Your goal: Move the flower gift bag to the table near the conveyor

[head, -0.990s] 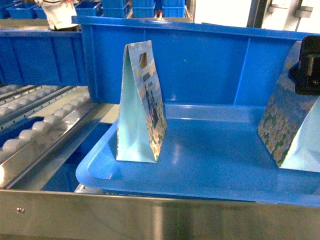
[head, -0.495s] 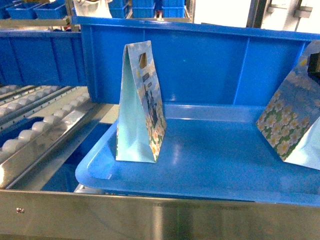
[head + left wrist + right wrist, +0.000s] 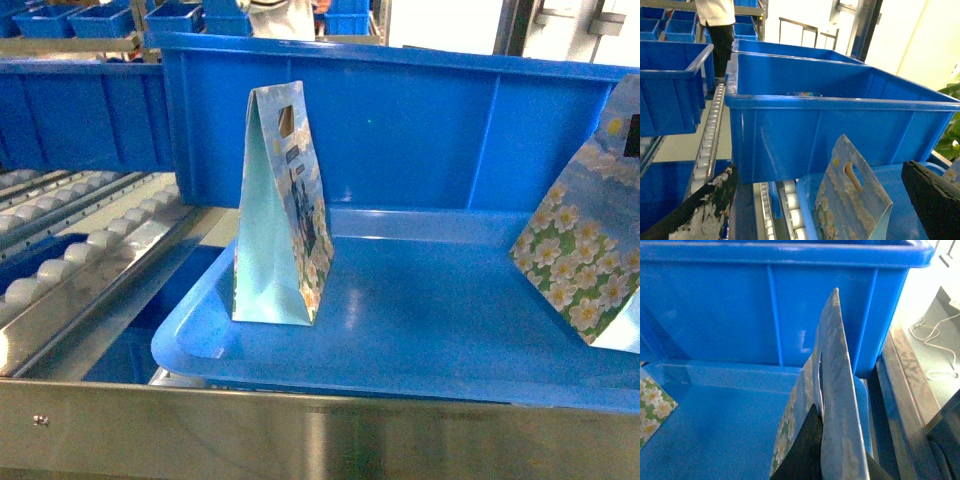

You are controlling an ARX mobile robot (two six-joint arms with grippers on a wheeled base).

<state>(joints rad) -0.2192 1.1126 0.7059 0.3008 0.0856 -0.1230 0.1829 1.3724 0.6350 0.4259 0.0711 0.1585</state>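
While one flower gift bag (image 3: 283,215) stands upright on the shallow blue tray (image 3: 420,340), toward its left side with its narrow gusset facing the head camera, a second daisy-printed gift bag (image 3: 590,260) hangs tilted at the right edge of that view, its lower corner above the tray floor. Seen from the right wrist camera, the right gripper (image 3: 827,452) is clamped on the top edge of this second bag (image 3: 837,405), a dark finger pressed against the folded paper on its left side. Behind the tray a deep blue bin (image 3: 400,130) rises, and to the left the conveyor (image 3: 80,260) slopes with white rollers in steel rails. Across the front runs a steel rail (image 3: 300,435). From the left wrist camera, the left gripper (image 3: 820,200) has its fingers spread wide apart, one worn dark finger (image 3: 705,210) at lower left, the other at lower right, with the standing bag's handle cutout between them but untouched. A person (image 3: 717,25) in white stands far behind among blue bins.
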